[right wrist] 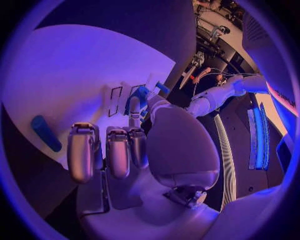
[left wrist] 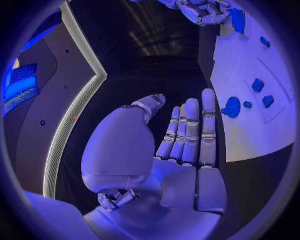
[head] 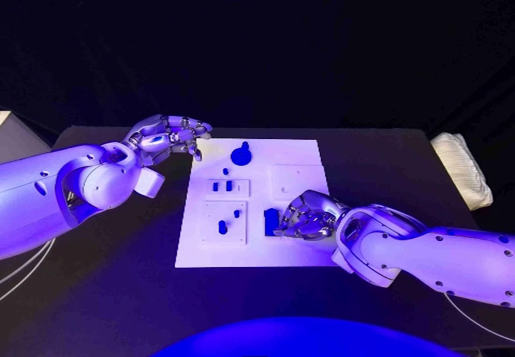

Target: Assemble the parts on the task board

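Two hands are on record in the head view. Left hand [head: 167,137] hangs beside the far left corner of the task board [head: 204,249], fingers curled inward with nothing between them, clear of the board surface. Right hand [head: 308,216] hangs over the board's near right area, fingers bent down around a dark blue part [head: 272,219] at its fingertips; whether that part is actually gripped cannot be told from this angle. Board lies flat at the middle of the black table [head: 107,297]. On it: a round blue part [head: 242,155] near the far edge, two small blue pieces in a raised oblong plate [head: 228,188], and further small blue pieces in a second plate [head: 226,222] nearer the robot. A folded white cloth [head: 464,167] lies at the table's right edge, well apart from the board.

Left wrist view: left hand [left wrist: 181,150] shows its palm with fingers straight and pressed side by side, thumb set apart, holding nothing and touching nothing. Board [left wrist: 250,130] lies beyond the fingertips, carrying the round blue part [left wrist: 232,107] and small blue pieces [left wrist: 258,85]. Right hand [left wrist: 206,12] appears at the board's distant end.

Right wrist view: right hand [right wrist: 125,145] has fingers bent forward over the board [right wrist: 75,75]; a blue part [right wrist: 137,95] sits against the thumb tip, and the contact appears to be a pinch, though not conclusively. Another blue piece [right wrist: 45,132] lies at the board's edge beside the fingers.
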